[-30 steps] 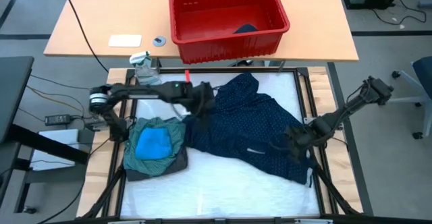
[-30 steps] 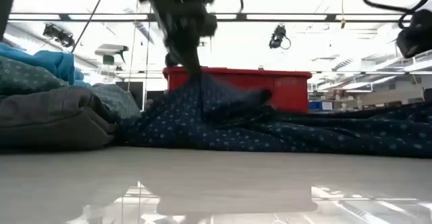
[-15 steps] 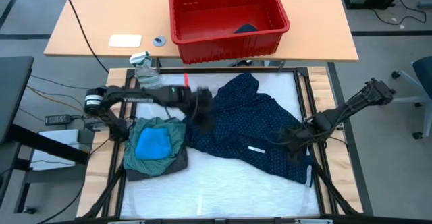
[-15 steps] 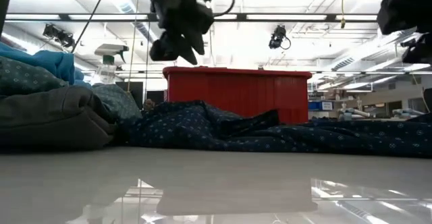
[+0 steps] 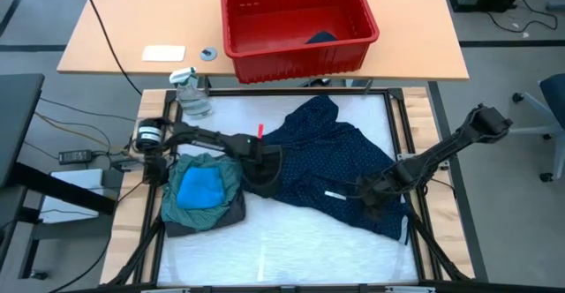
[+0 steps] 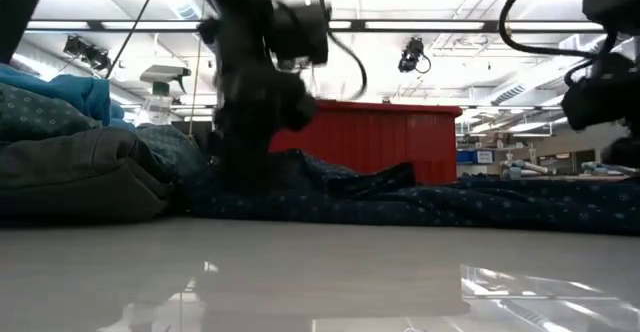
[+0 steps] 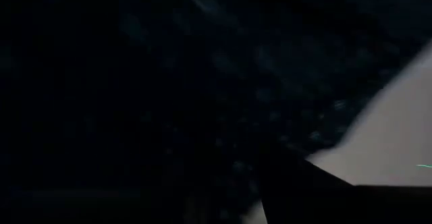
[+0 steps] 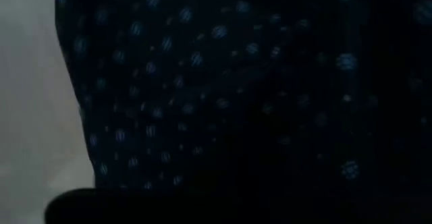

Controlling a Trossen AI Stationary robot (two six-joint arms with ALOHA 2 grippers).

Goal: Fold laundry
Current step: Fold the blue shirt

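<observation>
At the left edge of the white work surface (image 5: 291, 253), a stack of laundry lies folded: a small bright blue piece (image 5: 199, 187) on top of a teal-green shirt (image 5: 222, 171), with a dark grey piece (image 5: 208, 219) underneath. In the low view the same stack fills the left side, the grey piece (image 6: 80, 177) lowest. Just beside this stack, the left gripper (image 5: 262, 171) is down on the near-left edge of the navy dotted piece (image 5: 331, 174), its arm reaching in from the table's left rim. Its wrist view shows only dark dotted cloth pressed close around the fingers and a patch of white surface beyond them; whether the fingers are wide, narrow or pinching the fabric cannot be told. In the low view this gripper (image 6: 245, 142) stands low against the cloth.

The navy dotted piece spreads rumpled across the middle and right of the surface, from the far edge down toward the near-right corner, a small pale tag showing on it. Behind it, on the wooden table, stands a red plastic bin (image 5: 296, 30), and a clear spray bottle (image 5: 190, 93) stands at the far-left corner.

Toward the right, the right gripper (image 5: 369, 190) rests on the garment's right part. Its wrist view is filled with dotted fabric right at the fingers, and their spread cannot be told either.
</observation>
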